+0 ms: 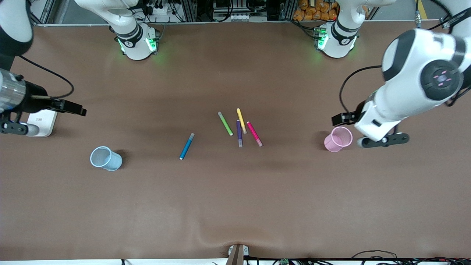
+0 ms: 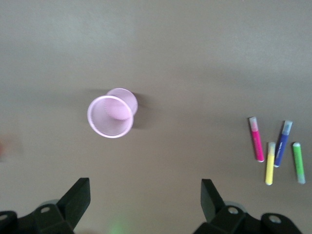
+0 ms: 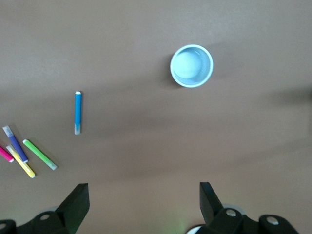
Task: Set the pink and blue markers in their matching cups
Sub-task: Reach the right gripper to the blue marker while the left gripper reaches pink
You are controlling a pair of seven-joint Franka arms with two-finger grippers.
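On table, slim blue marker [image 1: 187,146]

The front view looks steeply down from high across the table [image 1: 235,206], facing both bases along the top of the frame, and takes in the whole surface. The left wrist view looks straight down from close above the pink cup [image 2: 110,116], with pens [image 2: 276,152] at its right edge. The right wrist view looks straight down over the blue cup [image 3: 191,66]; the same pens [image 3: 24,156] appear lower left.
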